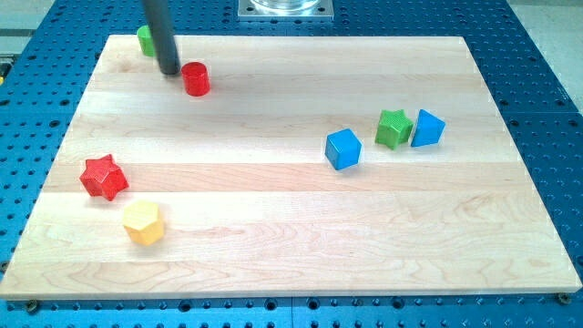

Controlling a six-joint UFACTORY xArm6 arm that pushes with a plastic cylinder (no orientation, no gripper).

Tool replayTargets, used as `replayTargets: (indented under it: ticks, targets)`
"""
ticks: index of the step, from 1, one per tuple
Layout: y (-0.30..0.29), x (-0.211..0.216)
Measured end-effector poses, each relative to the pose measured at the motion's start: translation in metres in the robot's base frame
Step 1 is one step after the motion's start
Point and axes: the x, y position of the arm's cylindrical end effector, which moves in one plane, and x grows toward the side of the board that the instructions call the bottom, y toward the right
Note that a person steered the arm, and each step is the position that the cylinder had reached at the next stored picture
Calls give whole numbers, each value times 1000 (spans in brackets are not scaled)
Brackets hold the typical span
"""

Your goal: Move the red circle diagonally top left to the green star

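The red circle is a short red cylinder near the view's top left of the wooden board. My tip is the lower end of the dark rod, just left of the red circle and close to it. The green star sits at the view's middle right, between two blue blocks. A green block, shape unclear, is partly hidden behind the rod at the board's top left corner.
A blue cube lies left of the green star and a blue block touches its right side. A red star and a yellow hexagon lie at the view's left. A metal mount is at the top.
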Motion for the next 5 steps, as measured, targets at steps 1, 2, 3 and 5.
replayTargets:
  ticks: [1,2,3,5]
  targets:
    - [68,5]
    - [126,2]
    - [62,2]
    - [50,51]
